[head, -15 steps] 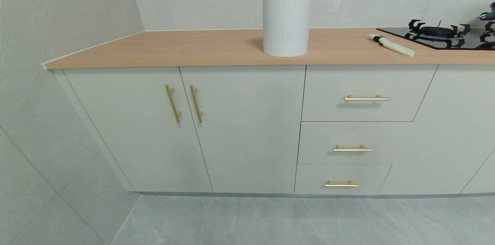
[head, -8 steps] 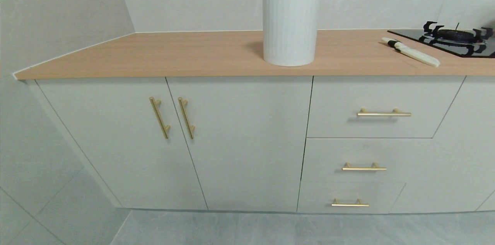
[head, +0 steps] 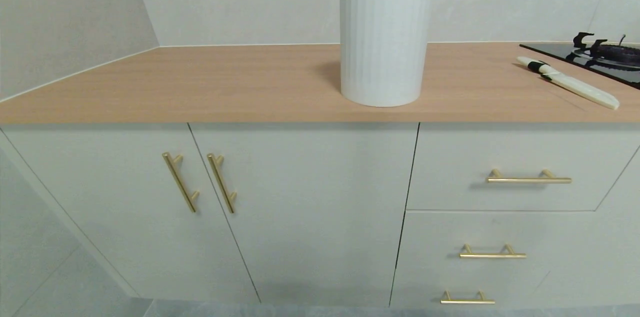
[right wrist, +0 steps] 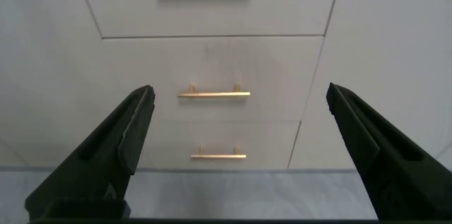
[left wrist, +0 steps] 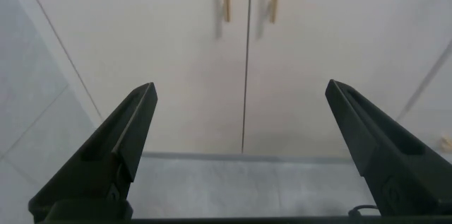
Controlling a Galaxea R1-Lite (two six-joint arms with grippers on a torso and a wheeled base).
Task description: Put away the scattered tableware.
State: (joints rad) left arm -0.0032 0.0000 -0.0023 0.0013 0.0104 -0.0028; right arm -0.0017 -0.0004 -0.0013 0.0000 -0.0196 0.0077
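Note:
A tall white ribbed holder (head: pixel 383 33) stands on the wooden countertop (head: pixel 200 82), near its front edge. A white knife with a black band (head: pixel 567 88) lies flat on the counter to the right of it, close to the stove. My left gripper (left wrist: pixel 240 100) hangs low and open, facing the double cabinet doors (left wrist: pixel 247 54) and nothing sits between its fingers. My right gripper (right wrist: pixel 240 100) is open too, low in front of the drawers (right wrist: pixel 212 61), holding nothing.
A black gas stove (head: pixel 600 54) sits at the counter's far right. Below the counter are two cabinet doors with gold handles (head: pixel 200 182) and a stack of drawers with gold handles (head: pixel 528 177). Tiled walls close the left side and back; grey floor lies below.
The whole head view has shifted: the camera has come closer to the counter, so the holder, knife and cabinet fronts look larger and lower. Nothing on the counter has moved.

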